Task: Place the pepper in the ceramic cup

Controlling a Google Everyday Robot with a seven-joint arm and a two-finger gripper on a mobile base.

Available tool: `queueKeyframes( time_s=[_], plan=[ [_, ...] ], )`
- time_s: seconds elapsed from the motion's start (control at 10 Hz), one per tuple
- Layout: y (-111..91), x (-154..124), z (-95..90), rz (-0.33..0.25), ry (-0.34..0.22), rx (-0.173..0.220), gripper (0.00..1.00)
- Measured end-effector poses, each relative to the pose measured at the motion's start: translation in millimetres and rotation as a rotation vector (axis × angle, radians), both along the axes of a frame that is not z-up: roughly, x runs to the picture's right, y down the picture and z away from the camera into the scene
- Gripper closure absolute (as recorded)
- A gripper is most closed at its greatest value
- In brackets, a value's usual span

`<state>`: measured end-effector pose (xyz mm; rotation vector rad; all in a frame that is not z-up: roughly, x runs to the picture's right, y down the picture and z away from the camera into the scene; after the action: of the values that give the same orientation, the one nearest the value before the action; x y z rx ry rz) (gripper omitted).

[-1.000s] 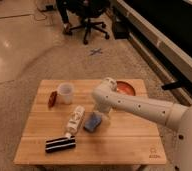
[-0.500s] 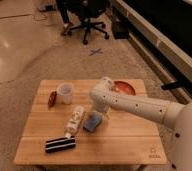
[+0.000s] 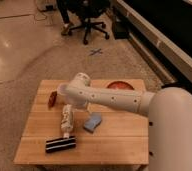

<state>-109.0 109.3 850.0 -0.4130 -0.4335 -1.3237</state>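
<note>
Camera view is giving me the wooden table (image 3: 114,145) from its near side, with the arm reaching in from the right. The gripper (image 3: 78,104) is hanging under the wrist over the middle of the table, just right of the cup (image 3: 62,90) and over the far end of the bottle (image 3: 66,118), which is lying on its side. Its fingers are standing wide apart, and I am seeing nothing between them. The pepper (image 3: 52,99) is lying free on the table near the left edge, just left of the cup, not yet picked up. The arm is covering part of the cup, so I am reading its rim only on the left side.

I am judging the step in hand to be the reach for the pepper. To do it well, I am planning to carry the gripper leftward above the cup or around its near side, because the cup is sitting between the gripper and the pepper and could tip. I am aiming to come down from above, fingers across the pepper's narrow width at its middle, since that glossy skin is likely to slip from a grip at the tip. The sponge (image 3: 92,122), brush (image 3: 60,144) and bowl (image 3: 120,85) are sitting away from that path.
</note>
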Motion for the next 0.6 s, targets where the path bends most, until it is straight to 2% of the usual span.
queueKeyframes(
  time_s=[0.3,0.6],
  plan=[
    [-35.3,-50.9,-9.3,-0.053,-0.052,0.042,0.30],
    [-45.8,-88.3,-26.4,-0.101,-0.092,0.047,0.30]
  ],
)
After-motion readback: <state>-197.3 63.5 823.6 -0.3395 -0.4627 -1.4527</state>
